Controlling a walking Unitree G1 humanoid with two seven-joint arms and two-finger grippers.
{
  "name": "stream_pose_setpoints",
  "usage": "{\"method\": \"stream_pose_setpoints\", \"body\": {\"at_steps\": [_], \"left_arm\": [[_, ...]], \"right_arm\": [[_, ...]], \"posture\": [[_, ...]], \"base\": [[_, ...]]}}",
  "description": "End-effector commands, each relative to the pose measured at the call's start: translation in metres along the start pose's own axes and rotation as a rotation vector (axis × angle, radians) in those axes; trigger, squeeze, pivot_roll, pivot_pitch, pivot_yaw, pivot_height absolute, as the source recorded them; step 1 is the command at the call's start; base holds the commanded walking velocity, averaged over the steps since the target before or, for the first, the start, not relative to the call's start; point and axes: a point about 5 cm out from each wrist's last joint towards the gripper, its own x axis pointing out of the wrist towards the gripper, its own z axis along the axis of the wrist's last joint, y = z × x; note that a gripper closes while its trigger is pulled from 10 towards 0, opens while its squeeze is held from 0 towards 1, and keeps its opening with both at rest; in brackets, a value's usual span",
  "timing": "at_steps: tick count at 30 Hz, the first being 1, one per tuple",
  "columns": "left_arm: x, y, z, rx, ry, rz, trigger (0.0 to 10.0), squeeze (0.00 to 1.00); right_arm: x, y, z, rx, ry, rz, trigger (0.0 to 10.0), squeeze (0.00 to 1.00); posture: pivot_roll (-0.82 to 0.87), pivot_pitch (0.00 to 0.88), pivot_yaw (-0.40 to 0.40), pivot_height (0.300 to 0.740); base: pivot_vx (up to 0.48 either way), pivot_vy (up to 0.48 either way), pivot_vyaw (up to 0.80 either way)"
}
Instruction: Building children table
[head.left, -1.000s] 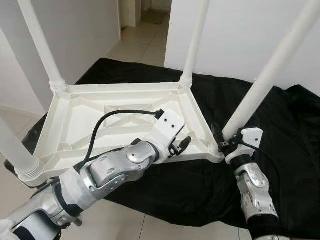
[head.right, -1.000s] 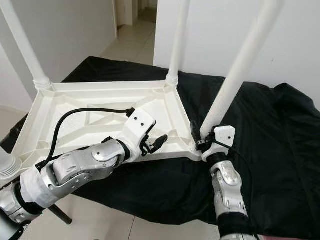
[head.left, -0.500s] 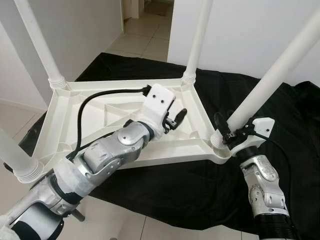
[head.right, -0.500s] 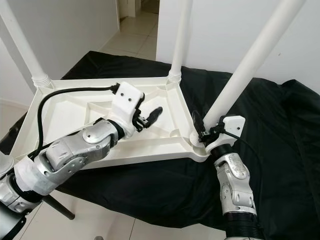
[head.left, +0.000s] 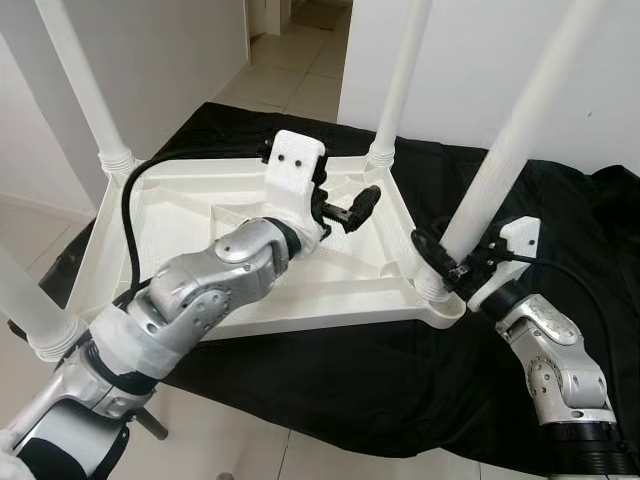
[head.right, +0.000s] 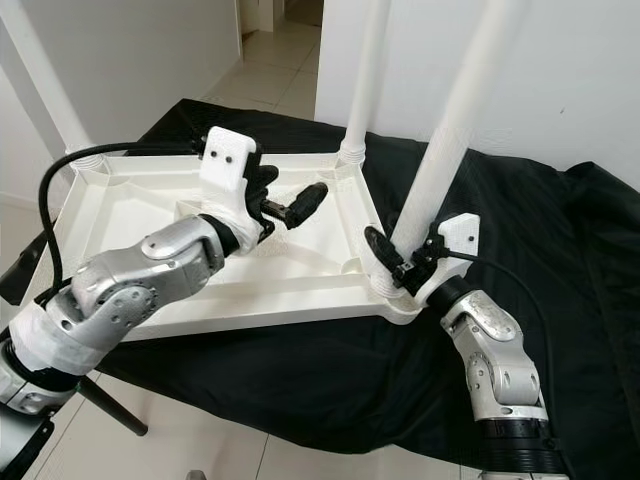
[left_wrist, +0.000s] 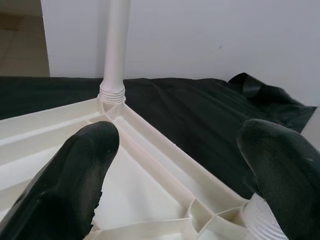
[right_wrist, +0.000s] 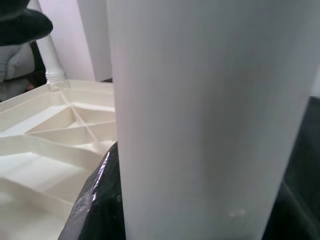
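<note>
A white plastic children's table (head.left: 330, 310) lies upside down on a black cloth (head.left: 380, 380), with its four legs pointing up. My right gripper (head.left: 450, 262) is shut on the base of the near right leg (head.left: 510, 140), just above its corner socket. In the right wrist view that leg (right_wrist: 210, 125) sits tight against a black finger (right_wrist: 97, 200). My left gripper (head.left: 340, 200) hovers open over the ribbed underside, holding nothing. In the left wrist view it (left_wrist: 175, 145) faces the far right leg (left_wrist: 116, 45).
The far left leg (head.left: 85, 90) and near left leg (head.left: 25, 300) stand in their corners. White walls close in behind and on the left, and a doorway (head.left: 295, 20) opens onto tiled floor. The cloth hangs over the near edge.
My left gripper has lifted and moved away across the table's underside toward the far right corner. The near right leg now stands steeper, with my right gripper still at its base.
</note>
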Motion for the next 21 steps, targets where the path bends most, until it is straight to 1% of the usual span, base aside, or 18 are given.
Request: {"method": "stream_pose_setpoints", "body": {"at_steps": [1,2,4,6,7,12,15,18,21], "left_arm": [[-0.019,-0.04,0.013,0.033,0.005,-0.865,10.0,0.0],[-0.019,-0.04,0.013,0.033,0.005,-0.865,10.0,0.0],[-0.022,-0.041,0.014,0.047,0.023,-0.916,10.0,0.0],[-0.023,-0.04,0.013,0.055,0.03,-0.926,10.0,0.0],[-0.024,-0.04,0.014,0.072,0.039,-0.953,10.0,0.0],[-0.025,-0.041,0.015,0.095,0.049,-0.993,10.0,0.0],[-0.025,-0.045,0.015,0.089,0.053,-1.033,10.0,0.0],[-0.026,-0.045,0.016,0.087,0.055,-1.045,10.0,0.0],[-0.031,-0.05,0.026,0.039,0.019,-1.128,10.0,0.0]], "right_arm": [[0.011,0.004,-0.003,0.012,0.065,0.051,10.0,0.0],[0.011,0.004,-0.003,0.012,0.065,0.051,10.0,0.0],[0.014,0.006,-0.006,-0.01,0.106,0.062,10.0,0.0],[0.015,0.005,-0.007,-0.01,0.115,0.052,10.0,0.0],[0.017,0.007,-0.008,-0.001,0.125,0.064,10.0,0.0],[0.019,0.012,-0.009,0.017,0.144,0.098,10.0,0.0],[0.021,0.017,-0.009,0.028,0.162,0.132,10.0,0.0],[0.022,0.018,-0.01,0.029,0.171,0.142,10.0,0.0],[0.026,0.027,-0.011,0.038,0.189,0.213,10.0,0.0]], "posture": [[-0.04,0.0,-0.073,0.74],[-0.04,0.0,-0.073,0.74],[-0.04,0.0,-0.072,0.74],[-0.04,0.0,-0.072,0.74],[-0.05,0.0,-0.065,0.74],[-0.05,0.0,-0.063,0.74],[-0.06,0.0,-0.055,0.74],[-0.06,0.0,-0.055,0.74],[-0.06,0.0,-0.047,0.74]], "base": [[0.0,0.0,0.0],[0.0,0.0,0.0],[0.0,0.0,0.0],[0.0,0.0,0.0],[0.0,0.0,0.0],[0.0,0.0,0.0],[0.0,0.0,0.0],[0.0,0.0,0.0],[0.0,0.0,0.0]]}}
